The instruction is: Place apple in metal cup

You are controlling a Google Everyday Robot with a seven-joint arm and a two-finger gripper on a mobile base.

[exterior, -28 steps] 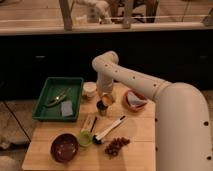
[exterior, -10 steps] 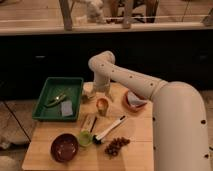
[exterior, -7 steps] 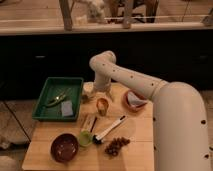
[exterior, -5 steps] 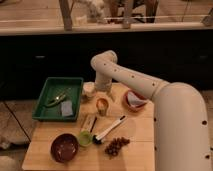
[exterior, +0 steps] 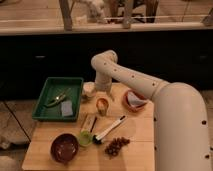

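metal cup [exterior: 102, 111] — apple [exterior: 102, 104] inside, gripper [exterior: 104, 93] above

A robot test space, it seems: a white arm [exterior: 135, 80] holds its gripper [exterior: 103, 93] above a wooden table [exterior: 137, 137] of dishes (green tray [exterior: 50, 92], brown bowl [exterior: 64, 148]), dark wall [exterior: 40, 57] behind.

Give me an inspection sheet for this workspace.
Surface: wooden table, crowded with small items.
Job's things: apple appears to sit at the mouth of the metal cup, mid-table.
Clutter: green tray holding small items; whitish cup; orange bowl; light green cup; white-handled brush; dark red bowl; brown bunch.
Grippers: gripper just above the apple.
Cables: nothing seen.
Surroundings: dark counter front behind the table.
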